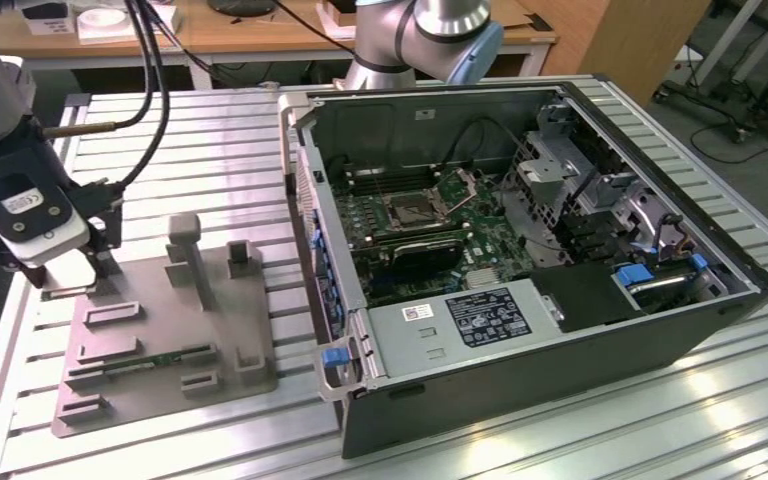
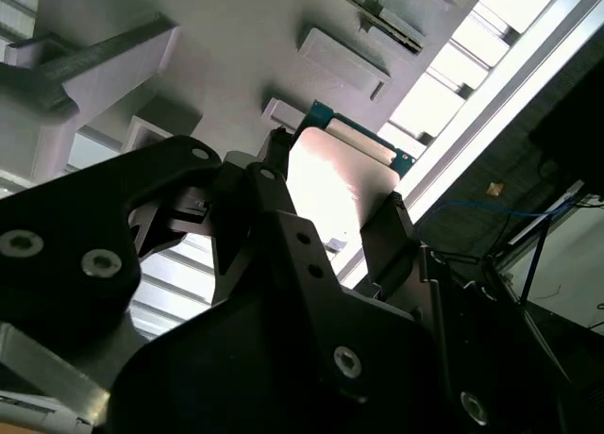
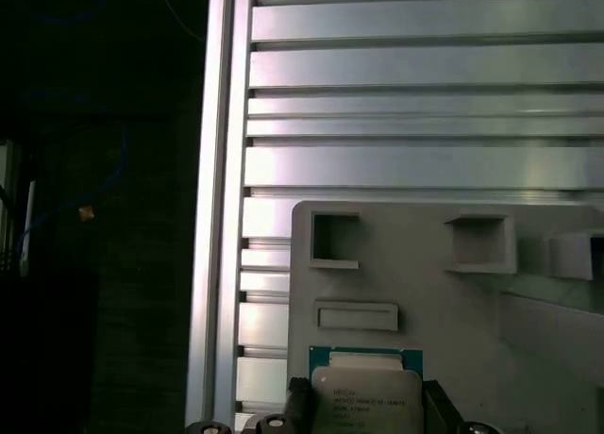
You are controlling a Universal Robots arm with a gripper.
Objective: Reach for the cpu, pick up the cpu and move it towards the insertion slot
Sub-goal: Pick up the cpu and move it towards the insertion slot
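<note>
Your end effector (image 2: 335,193) is clenched on the cpu (image 2: 344,165) by two opposite edges, at the grey fixture plate (image 3: 415,283) on the bench (image 1: 197,120), well apart from the insertion slot (image 1: 411,208). Expect the chip to be light, stiff, smooth-topped and probably delicate underneath, so hold the edges only.
</note>
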